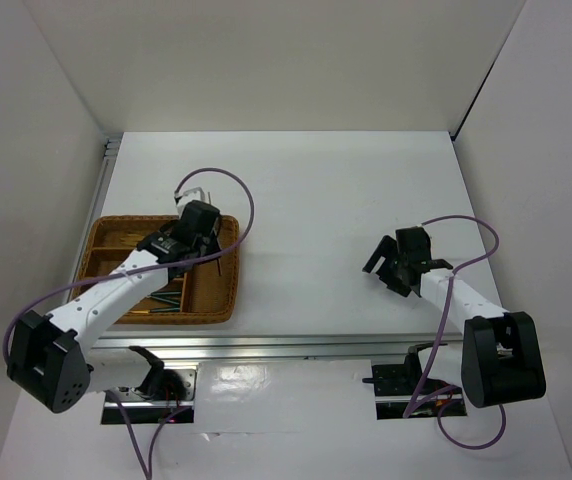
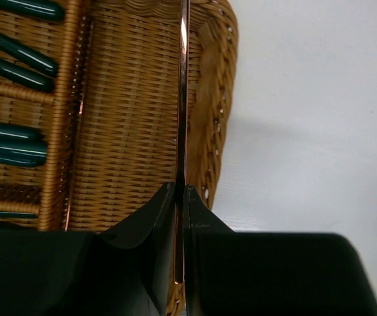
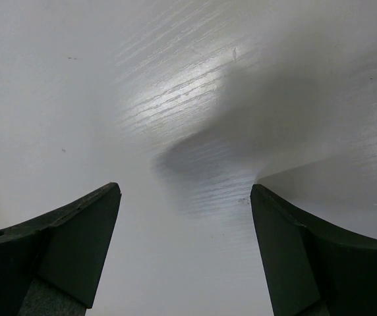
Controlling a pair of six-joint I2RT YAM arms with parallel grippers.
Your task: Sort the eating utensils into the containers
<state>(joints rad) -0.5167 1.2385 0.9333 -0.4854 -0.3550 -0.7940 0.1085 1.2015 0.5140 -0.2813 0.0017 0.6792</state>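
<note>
The left fingers [image 2: 150,220] pinch a thin gold-brown utensil [image 2: 182,99], its long axis pointing straight ahead of them, over the end compartment [image 2: 136,118] of the wicker tray [image 2: 218,99]. The right fingers [image 3: 76,230] stand wide over the surface [image 3: 109,79], well apart from the tray.

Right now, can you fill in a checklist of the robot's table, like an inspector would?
Surface: white table, bare under the right gripper.
Job's things: wicker tray on the table's left; green-handled utensils lie in its compartments; a thin coppery utensil, seen edge-on, is held over the compartment beside the rim. Its type cannot be told.
Clutter: nothing seen.
Grippers: left gripper shut on the thin coppery utensil; right gripper open, holding nothing.
Cables: left arm's purple cable loops past the tray; right arm's purple cable arcs above the table.
Surroundings: white walls.
</note>
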